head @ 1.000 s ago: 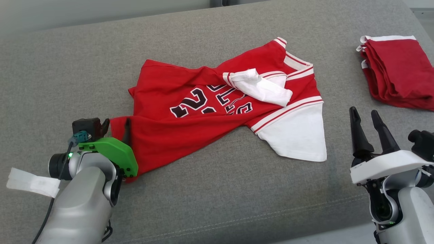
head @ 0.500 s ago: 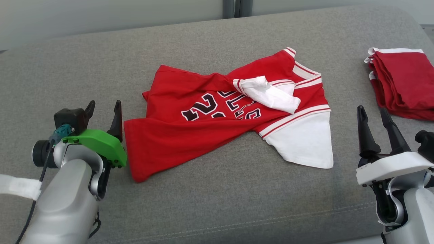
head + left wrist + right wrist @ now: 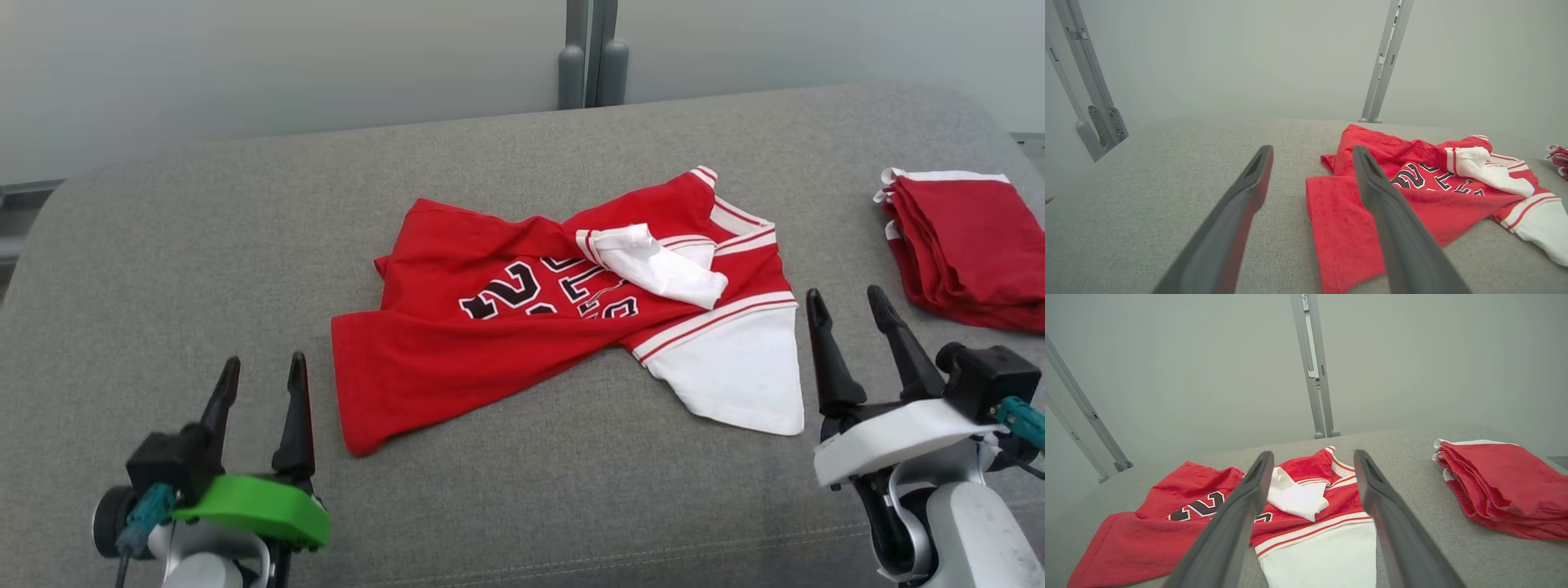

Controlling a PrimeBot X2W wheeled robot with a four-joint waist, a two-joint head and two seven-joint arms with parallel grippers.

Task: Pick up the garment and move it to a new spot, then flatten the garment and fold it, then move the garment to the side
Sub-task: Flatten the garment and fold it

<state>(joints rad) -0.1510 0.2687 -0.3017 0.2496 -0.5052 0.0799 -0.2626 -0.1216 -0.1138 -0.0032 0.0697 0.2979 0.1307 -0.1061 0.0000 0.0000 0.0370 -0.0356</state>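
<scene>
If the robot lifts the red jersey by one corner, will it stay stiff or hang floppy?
The red jersey will probably hang limp: it lies wrinkled, with a white sleeve flopped over its chest. It looks light, being thin cloth. Pushed, it would likely bunch, not slide, on the rough grey cushion.

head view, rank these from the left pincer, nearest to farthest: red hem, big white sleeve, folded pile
1. Red hem, just right of the left pincer.
2. White sleeve, farther right, beside the right pincer.
3. Folded pile, far right and farther back.
</scene>
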